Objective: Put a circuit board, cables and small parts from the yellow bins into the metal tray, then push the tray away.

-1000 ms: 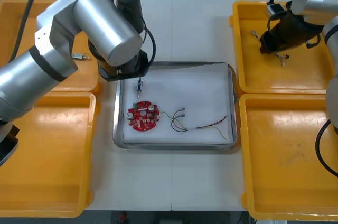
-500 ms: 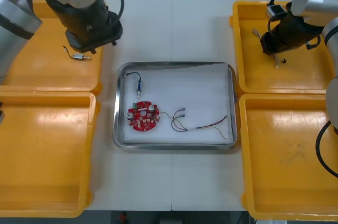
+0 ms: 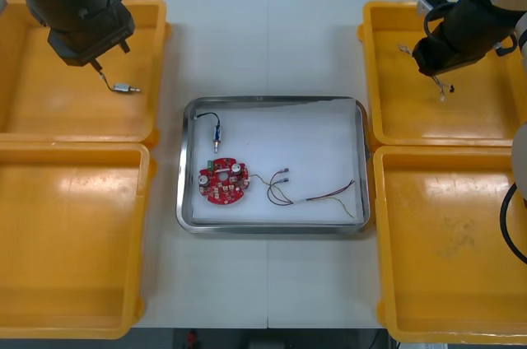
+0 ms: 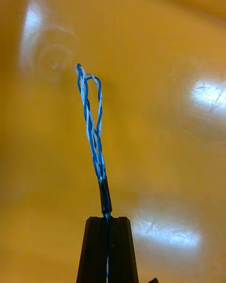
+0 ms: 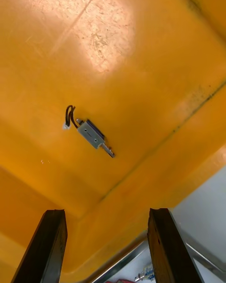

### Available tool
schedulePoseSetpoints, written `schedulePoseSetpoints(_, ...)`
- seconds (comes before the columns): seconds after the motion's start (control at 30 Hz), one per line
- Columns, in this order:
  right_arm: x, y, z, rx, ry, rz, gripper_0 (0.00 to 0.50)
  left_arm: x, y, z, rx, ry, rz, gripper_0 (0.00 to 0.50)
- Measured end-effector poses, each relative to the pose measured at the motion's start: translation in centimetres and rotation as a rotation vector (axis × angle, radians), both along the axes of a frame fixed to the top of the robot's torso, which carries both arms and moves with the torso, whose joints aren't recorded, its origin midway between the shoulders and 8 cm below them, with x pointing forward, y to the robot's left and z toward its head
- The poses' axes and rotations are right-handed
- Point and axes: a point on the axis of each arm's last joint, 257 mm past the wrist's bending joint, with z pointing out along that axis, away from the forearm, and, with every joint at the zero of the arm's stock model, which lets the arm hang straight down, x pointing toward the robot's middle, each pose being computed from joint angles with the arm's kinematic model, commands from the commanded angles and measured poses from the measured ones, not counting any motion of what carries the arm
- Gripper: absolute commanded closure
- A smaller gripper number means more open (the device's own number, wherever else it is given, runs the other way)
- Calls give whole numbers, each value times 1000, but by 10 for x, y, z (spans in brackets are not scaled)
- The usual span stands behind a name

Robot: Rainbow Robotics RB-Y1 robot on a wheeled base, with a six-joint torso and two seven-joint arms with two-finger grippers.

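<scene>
1. Over the far left yellow bin (image 3: pixel 49 114), the left hand (image 3: pixel 86 57) hangs with its black fingers spread wide and nothing between them. Smooth bin floor lies open around it.
2. Just beside that hand, a small metal part (image 5: pixel 95 136) lies flat on the scuffed, glossy plastic, apart from the bin's walls. It is a boxy silver block with a short black lead curled at one end.
3. Above the far right yellow bin (image 3: pixel 395 123), the right hand (image 4: pixel 107 219) is pressed together on a twisted blue and white cable (image 4: pixel 92 122), pinching it just behind its black sleeve. The strands reach out from the fingertips over the shiny floor.
4. Between the bins, the metal tray (image 3: pixel 272 228) sits on the light tabletop (image 3: pixel 272 36), with a rounded, shiny rim and a white inside. Its right rim runs just beside the right bins, and a strip of tabletop parts its left rim from the left bins. Bare tabletop stretches beyond its far edge.
5. Inside the tray, a round red circuit board (image 3: pixel 223 183) lies near the near-left corner. A thin red and yellow cable (image 3: pixel 317 197) trails from beside it toward the right wall. A second small metal part (image 3: pixel 216 135) rests just beyond the board.
</scene>
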Motion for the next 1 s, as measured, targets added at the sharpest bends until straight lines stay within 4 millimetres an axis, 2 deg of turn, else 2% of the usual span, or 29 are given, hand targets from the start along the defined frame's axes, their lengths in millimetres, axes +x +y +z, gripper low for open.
schedulePoseSetpoints(0.23,-23,1,41,-16,-41,38,500,15,15,-13,-55,-7,60,0)
schedulePoseSetpoints(0.4,-52,-1,40,-35,-5,55,500,23,21,-22,-91,-15,89,0)
schedulePoseSetpoints(0.57,-79,8,44,-35,46,96,500,34,23,-33,-145,-32,113,0)
schedulePoseSetpoints(0.8,-86,39,79,-64,-111,217,500,38,26,-53,-134,-26,124,0)
schedulePoseSetpoints(1.0,-104,90,87,-81,-171,377,500,46,23,-57,-125,-58,106,0)
